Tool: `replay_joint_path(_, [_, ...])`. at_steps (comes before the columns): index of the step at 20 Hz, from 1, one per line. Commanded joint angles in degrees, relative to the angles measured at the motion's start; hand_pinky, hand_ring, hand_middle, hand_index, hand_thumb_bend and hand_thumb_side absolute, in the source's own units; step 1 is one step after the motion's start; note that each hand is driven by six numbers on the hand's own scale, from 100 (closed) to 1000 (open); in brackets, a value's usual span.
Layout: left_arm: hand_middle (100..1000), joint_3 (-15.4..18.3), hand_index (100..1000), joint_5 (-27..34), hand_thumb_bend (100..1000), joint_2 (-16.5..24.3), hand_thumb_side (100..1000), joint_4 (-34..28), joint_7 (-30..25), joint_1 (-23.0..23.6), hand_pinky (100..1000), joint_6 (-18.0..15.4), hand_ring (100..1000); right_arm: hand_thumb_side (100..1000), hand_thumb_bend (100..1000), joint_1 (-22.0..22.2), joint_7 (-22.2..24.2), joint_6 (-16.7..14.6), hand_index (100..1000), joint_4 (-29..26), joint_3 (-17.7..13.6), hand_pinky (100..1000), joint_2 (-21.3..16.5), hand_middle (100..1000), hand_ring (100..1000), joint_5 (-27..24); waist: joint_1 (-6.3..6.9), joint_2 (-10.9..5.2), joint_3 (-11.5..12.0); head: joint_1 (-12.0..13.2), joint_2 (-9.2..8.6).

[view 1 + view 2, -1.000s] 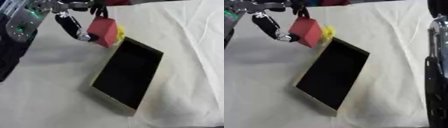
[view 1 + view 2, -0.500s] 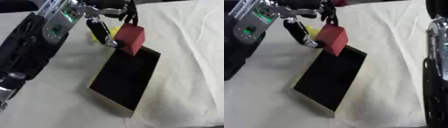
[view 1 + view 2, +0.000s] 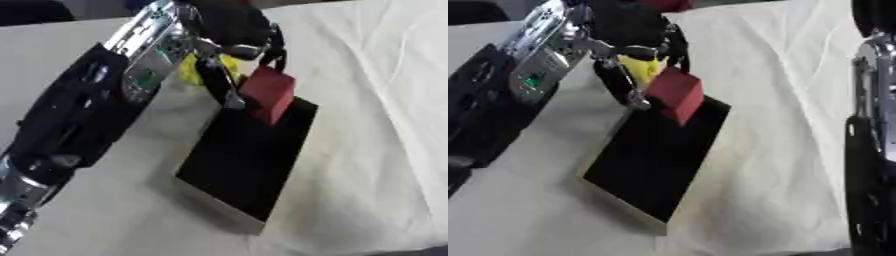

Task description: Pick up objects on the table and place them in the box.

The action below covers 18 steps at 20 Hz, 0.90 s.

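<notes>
So the left hand (image 3: 236, 35) is pinching the red block (image 3: 267, 93) by its top, right over the box (image 3: 249, 157) at its 12 o'clock end; looks light and stiff, top-edge grip seems fine

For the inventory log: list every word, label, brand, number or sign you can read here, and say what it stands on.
None can be read.
The red block held in the left hand, the yellow thing behind it and the black-lined box show no lettering.
The left arm bears a small green light, no legible marking.
</notes>
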Motion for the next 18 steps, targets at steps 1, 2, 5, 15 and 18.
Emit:
replay_joint_path(1, [438,-0.63,525,-2.1,159,-0.28,199,0.28,0.51,-0.41,581,-1.01,525,896,100,-0.73,-0.02,0.19,739,-1.31,-0.24,844,-0.34,551,778,-0.35,-0.24,-1.03,-0.08,-0.26,-0.46])
replay_joint_path(2, [438,-0.91,525,-2.52,167,-0.53,201,0.53,0.88,-0.24,582,-0.92,526,896,100,-0.73,-0.02,0.2,739,-1.3,-0.26,844,-0.33,551,779,-0.36,-0.27,-1.0,-0.09,-0.24,-0.44])
replay_joint_path(5, [445,-1.66,536,-3.7,189,-1.09,228,1.18,1.73,0.11,587,-1.16,530,897,100,-0.74,0.02,0.21,739,-1.24,-0.3,844,-0.34,551,779,-0.39,-0.32,-0.94,-0.13,-0.27,-0.43])
replay_joint_path(15, [732,-2.35,857,-6.23,551,-0.64,589,-0.47,0.76,0.71,742,-3.72,755,896,100,-0.58,-0.12,0.3,739,-1.23,-0.54,844,-0.32,551,779,-0.34,-0.45,-1.04,0.01,-0.63,-0.39])
replay_joint_path(18, [741,-1.97,864,-6.55,559,-0.37,607,-1.12,0.66,0.79,749,-3.65,764,896,100,-0.54,-0.13,0.3,739,-1.22,-0.56,844,-0.27,551,779,-0.28,-0.54,-1.13,0.13,-0.72,-0.32])
